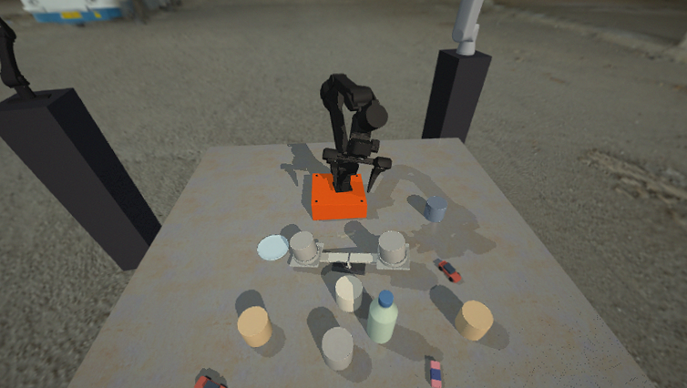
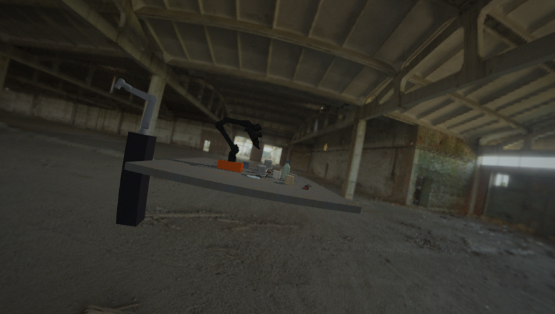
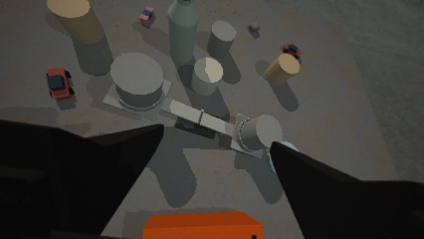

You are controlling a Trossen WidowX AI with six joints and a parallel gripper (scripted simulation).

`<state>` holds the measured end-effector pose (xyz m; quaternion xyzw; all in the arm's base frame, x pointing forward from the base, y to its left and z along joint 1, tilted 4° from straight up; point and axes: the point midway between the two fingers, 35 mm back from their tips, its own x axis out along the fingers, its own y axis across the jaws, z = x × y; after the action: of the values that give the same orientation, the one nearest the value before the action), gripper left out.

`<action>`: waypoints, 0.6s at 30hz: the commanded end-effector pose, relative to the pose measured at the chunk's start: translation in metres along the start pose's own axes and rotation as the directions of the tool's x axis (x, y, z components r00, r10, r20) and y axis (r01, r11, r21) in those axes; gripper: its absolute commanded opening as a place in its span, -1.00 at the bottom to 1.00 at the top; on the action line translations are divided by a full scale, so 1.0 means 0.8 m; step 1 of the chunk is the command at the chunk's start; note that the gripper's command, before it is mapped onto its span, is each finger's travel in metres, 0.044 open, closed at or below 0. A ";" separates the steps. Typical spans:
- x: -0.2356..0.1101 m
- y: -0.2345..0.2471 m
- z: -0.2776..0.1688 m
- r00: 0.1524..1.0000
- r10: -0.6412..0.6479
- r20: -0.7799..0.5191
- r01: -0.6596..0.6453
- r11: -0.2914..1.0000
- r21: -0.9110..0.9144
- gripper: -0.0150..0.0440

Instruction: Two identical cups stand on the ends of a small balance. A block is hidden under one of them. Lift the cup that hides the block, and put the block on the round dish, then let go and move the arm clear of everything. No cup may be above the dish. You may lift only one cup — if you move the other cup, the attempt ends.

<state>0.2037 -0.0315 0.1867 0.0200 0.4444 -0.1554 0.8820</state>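
On the counter point(image 1: 182, 311), the balance point(image 1: 350, 257) carries one cup point(image 1: 303, 245) at its 9 o'clock end, beside the round dish point(image 1: 272, 246), and the other cup point(image 1: 392, 246) at 3 o'clock. Farther back, above the orange base point(image 1: 323, 206), the pincer point(image 1: 356, 182) hangs spread wide, pinching nothing; no block shows.

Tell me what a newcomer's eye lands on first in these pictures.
First the bright orange base block at the table's far middle, with the black arm folded above it and its open gripper hanging empty. Next, in front of it, the small balance bearing two grey cups, the pale blue round dish beside one.
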 end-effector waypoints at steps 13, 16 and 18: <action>0.044 -0.029 0.021 0.976 -0.042 -0.213 -0.057 0.897 -0.438 1.00; 0.055 -0.037 0.024 0.965 -0.043 -0.257 -0.098 0.855 -0.510 1.00; 0.062 -0.043 0.025 0.957 -0.042 -0.286 -0.129 0.823 -0.553 1.00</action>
<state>0.2330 -0.0729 0.1649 -0.1895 0.5813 -0.0166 0.7912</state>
